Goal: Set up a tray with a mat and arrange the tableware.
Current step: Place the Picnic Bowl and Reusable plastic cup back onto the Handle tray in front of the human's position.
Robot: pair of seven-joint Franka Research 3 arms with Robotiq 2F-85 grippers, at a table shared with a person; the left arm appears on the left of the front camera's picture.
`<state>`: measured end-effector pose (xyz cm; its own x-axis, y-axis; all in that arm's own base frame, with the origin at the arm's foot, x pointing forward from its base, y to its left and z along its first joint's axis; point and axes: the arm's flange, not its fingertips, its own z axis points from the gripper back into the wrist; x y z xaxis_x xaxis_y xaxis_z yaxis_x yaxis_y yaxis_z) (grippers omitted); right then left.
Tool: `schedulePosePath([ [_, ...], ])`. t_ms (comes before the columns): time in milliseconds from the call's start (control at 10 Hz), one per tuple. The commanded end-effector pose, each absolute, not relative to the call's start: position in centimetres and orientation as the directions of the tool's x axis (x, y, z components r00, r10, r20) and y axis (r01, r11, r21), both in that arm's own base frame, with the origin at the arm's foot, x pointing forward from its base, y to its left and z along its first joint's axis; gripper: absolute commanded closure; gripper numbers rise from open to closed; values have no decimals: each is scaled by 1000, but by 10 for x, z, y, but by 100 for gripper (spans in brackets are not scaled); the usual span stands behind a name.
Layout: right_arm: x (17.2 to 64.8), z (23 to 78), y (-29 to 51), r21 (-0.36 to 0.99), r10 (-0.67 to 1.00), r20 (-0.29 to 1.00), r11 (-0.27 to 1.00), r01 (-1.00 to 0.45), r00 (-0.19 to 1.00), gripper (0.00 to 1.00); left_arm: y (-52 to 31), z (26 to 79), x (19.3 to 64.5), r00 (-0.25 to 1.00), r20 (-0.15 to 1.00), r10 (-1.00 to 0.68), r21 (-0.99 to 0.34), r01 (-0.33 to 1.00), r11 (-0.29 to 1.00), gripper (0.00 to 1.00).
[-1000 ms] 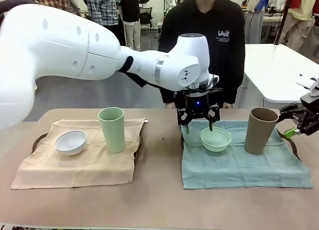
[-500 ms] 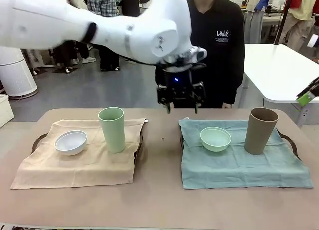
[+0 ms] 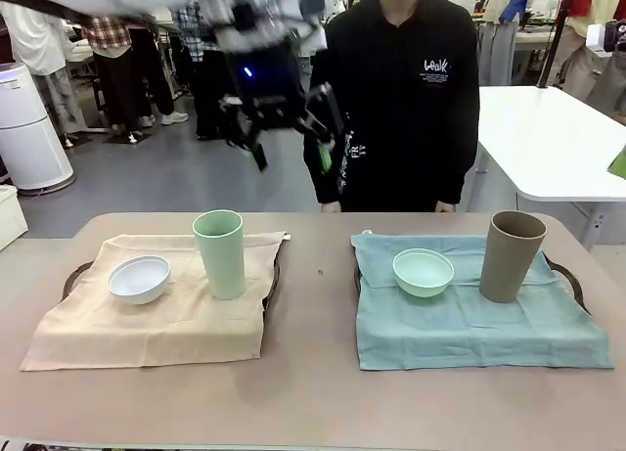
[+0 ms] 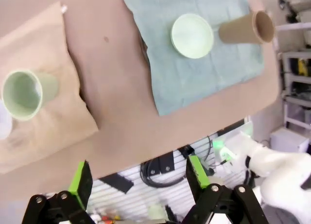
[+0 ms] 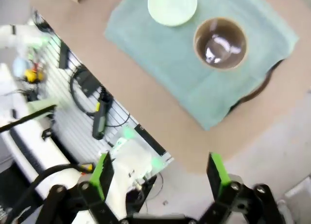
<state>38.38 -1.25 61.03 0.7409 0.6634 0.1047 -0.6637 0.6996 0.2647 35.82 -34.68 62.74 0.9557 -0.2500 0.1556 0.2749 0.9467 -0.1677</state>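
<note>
The left gripper (image 3: 290, 130) hung released and empty high above the bench (image 3: 313, 392). The mint bowl (image 3: 423, 272) and brown cup (image 3: 511, 255) sat on the teal mat (image 3: 469, 329); the right gripper (image 5: 160, 178) was released too.

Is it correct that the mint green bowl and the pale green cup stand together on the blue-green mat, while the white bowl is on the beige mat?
Not quite. On the blue-green mat, the mint green bowl stands with the tan-brown cup, not the pale green one. The pale green cup is on the beige mat beside the white bowl, as the front view shows.
</note>
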Motion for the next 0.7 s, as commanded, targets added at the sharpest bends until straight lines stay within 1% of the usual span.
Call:
schedulePosePath([
  [0, 390, 595, -29, 243, 657, 144, 701, -670, 740, 0, -361, 599, 380, 955, 149, -255, -163, 278, 947, 0],
  [600, 390, 595, -29, 243, 657, 144, 701, -670, 740, 0, -361, 599, 380, 955, 149, -255, -163, 278, 947, 0],
])
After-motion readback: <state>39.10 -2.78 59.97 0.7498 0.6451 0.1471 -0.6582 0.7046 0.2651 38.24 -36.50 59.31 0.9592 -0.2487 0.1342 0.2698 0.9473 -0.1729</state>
